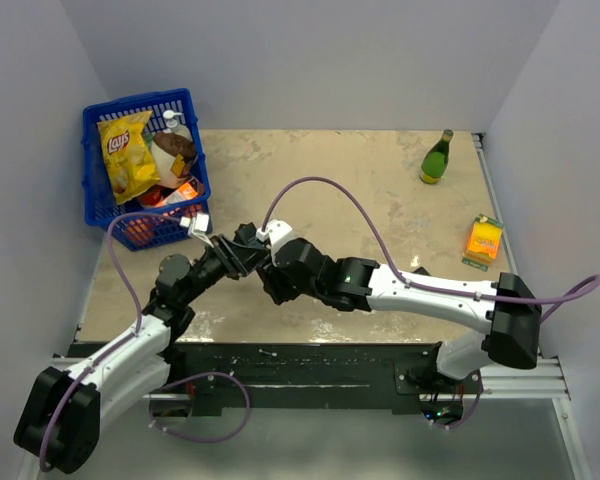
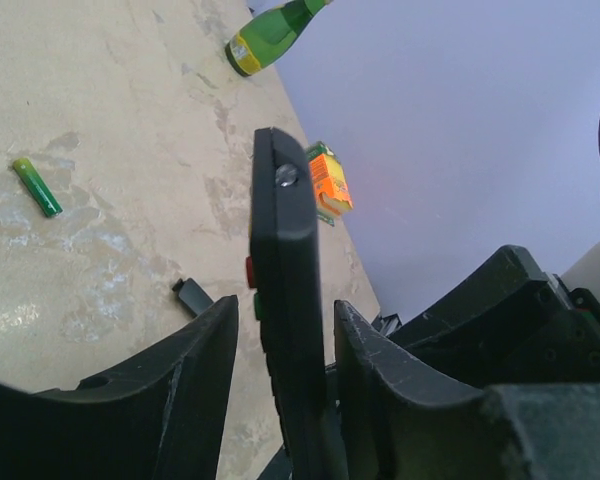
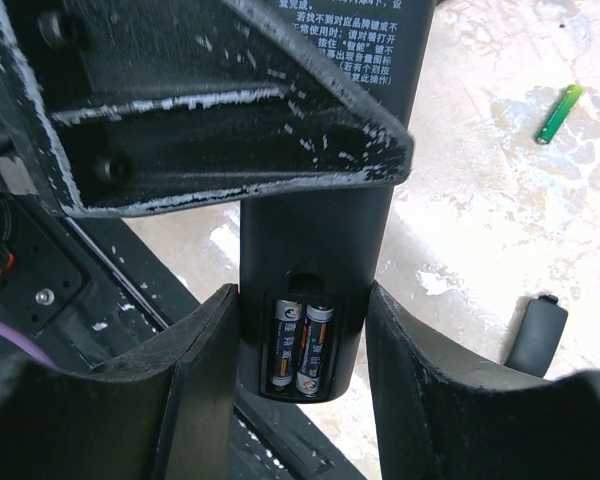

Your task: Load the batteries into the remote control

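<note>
The black remote control (image 3: pixel 315 235) hangs above the table with its back cover off. Two dark batteries (image 3: pixel 302 345) lie side by side in its open compartment. My right gripper (image 3: pixel 305 290) is shut on the remote's lower end, both fingers pressing its sides. My left gripper (image 2: pixel 286 303) straddles the remote (image 2: pixel 285 230) edge-on, with a narrow gap at each finger. A green battery (image 2: pixel 37 186) lies loose on the table. The small black back cover (image 3: pixel 536 335) lies nearby. In the top view both grippers (image 1: pixel 258 256) meet at the table's middle and hide the remote.
A blue basket (image 1: pixel 95 170) of snacks stands at the back left. A green bottle (image 1: pixel 437 157) stands at the back right, with an orange carton (image 1: pixel 484 241) near the right edge. Purple cables loop over both arms.
</note>
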{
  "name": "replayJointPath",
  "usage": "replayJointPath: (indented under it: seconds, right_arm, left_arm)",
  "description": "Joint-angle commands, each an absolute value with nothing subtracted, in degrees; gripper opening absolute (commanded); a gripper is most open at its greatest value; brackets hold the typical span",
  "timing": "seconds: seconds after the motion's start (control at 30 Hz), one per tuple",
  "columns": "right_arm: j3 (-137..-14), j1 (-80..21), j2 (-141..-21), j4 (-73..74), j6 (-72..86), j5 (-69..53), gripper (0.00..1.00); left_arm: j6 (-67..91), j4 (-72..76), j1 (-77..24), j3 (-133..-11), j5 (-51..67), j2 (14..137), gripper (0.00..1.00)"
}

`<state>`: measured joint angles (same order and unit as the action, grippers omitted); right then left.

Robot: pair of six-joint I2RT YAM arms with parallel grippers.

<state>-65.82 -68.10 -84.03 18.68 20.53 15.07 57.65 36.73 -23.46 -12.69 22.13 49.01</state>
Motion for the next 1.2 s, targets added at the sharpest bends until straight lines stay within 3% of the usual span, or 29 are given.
replayJointPath:
  seconds: [0.0, 0.07, 0.13, 0.23, 0.3, 0.33, 0.43, 0.53, 0.8, 0.97, 1.17]
  right_arm:
    - [-65.57, -68.29, -84.46, 15.82, 19.16, 13.98, 0.10]
    - [-65.48, -68.38, -84.64, 15.73, 19.25, 13.71, 0.10]
    - [-65.74, -68.38, -84.90, 15.99, 19.16, 13.88, 0.10]
    - [-66.71, -68.38, -85.34, 18.80, 19.25, 13.63, 0.19]
    - [-66.88, -68.38, -84.30, 20.82, 19.60, 14.85, 0.35]
    - [-66.97, -68.03, -83.77, 21.44, 19.95, 14.85, 0.47]
    - [-67.85, -66.72, -81.66, 24.69, 21.35, 14.33, 0.65]
    - [-68.82, -62.87, -80.25, 29.43, 22.15, 12.49, 0.73]
    - [-68.55, -46.87, -81.02, 36.29, 18.38, 6.50, 0.72]
    - [-70.05, -43.68, -88.40, 38.58, 14.86, 5.36, 0.69]
    - [-73.12, -41.93, -95.09, 39.46, 12.57, 3.87, 0.58]
  left_arm:
    - [58.18, 39.64, -24.08, -15.38, 20.83, 49.39, 0.45]
    - [58.18, 39.64, -24.34, -15.91, 20.92, 49.66, 0.41]
    - [57.66, 39.64, -24.35, -16.08, 21.18, 49.92, 0.30]
    - [54.25, 37.45, -24.35, -17.31, 21.80, 49.66, 0.10]
    - [51.78, 33.24, -24.35, -17.84, 20.83, 48.96, 0.00]
    - [49.24, 30.44, -24.35, -18.54, 20.13, 47.82, 0.00]
    - [43.97, 23.76, -24.35, -20.90, 15.92, 45.28, 0.00]
    - [38.17, 16.73, -24.34, -24.76, 12.31, 44.21, 0.00]
    - [23.14, 6.68, -23.91, -36.72, 8.44, 46.05, 0.00]
    - [19.25, 9.40, -23.82, -36.48, 9.84, 46.58, 0.00]
    - [20.14, 10.64, -21.27, -33.66, 16.44, 46.93, 0.00]
